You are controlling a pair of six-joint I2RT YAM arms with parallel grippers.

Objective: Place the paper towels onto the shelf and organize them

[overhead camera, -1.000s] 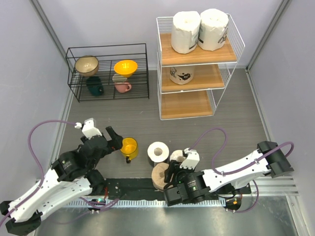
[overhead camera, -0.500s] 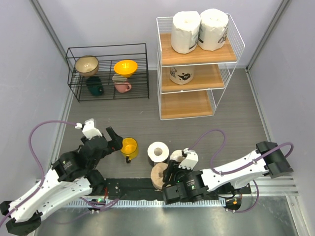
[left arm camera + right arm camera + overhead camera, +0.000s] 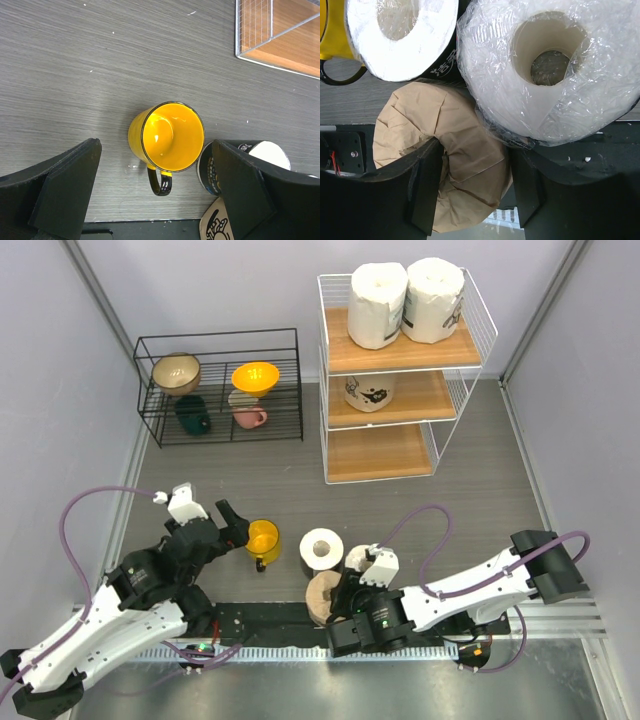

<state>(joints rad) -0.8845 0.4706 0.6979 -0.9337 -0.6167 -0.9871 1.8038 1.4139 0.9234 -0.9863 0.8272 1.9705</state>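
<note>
A robot laboratory cell is shown: a grey wood-grain table (image 3: 480,500) is enclosed by plain pale wall panels (image 3: 200,290), and purple cables (image 3: 425,507) are looped over the arms (image 3: 470,590). Well ahead of the left claw (image 3: 238,525), bowls (image 3: 255,375) are set in a black wire rack (image 3: 220,385).

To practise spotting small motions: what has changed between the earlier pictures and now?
The right arm slid slightly to the left. The right pincer now straddles one side of the brown roll; whether it grips firmly is unclear. The left pincer, open over the yellow cup, the other rolls and the shelf stayed put.
</note>
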